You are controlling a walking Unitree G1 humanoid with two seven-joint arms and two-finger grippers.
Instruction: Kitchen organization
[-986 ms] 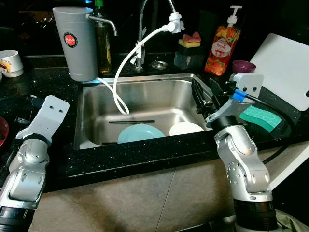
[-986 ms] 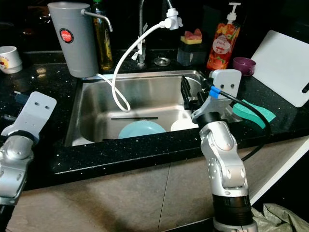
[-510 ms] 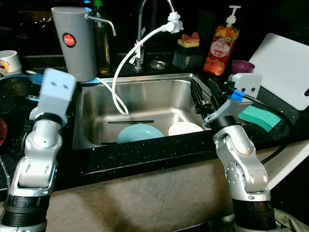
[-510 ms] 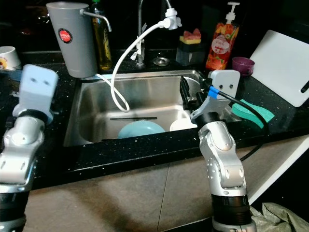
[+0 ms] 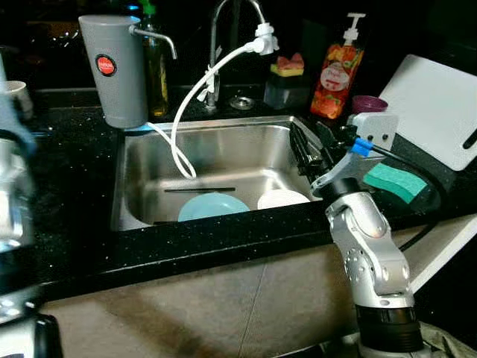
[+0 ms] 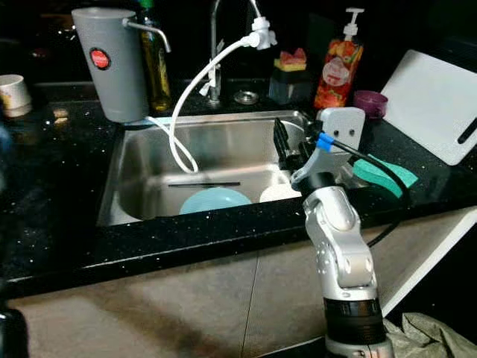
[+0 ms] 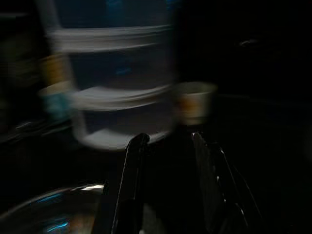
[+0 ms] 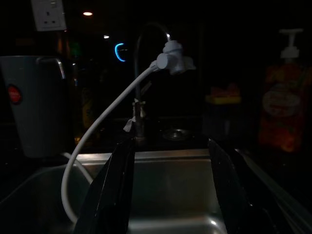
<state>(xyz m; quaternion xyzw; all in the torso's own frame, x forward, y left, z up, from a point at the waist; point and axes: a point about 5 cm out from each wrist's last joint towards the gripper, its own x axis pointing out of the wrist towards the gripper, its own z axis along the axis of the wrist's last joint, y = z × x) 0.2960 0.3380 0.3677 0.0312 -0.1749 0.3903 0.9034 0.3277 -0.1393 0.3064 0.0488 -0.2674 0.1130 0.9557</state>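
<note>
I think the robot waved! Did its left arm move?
Yes. The left arm swung up and out toward the robot's left, away from the sink rim it sat beside earlier. Now it's a blur at the left edge.

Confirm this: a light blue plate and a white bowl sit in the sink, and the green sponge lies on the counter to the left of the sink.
Not quite. The light blue plate and white bowl do sit in the sink, but the green sponge lies on the counter to the right of the sink, beside the right gripper, as the left eye view shows.
</note>
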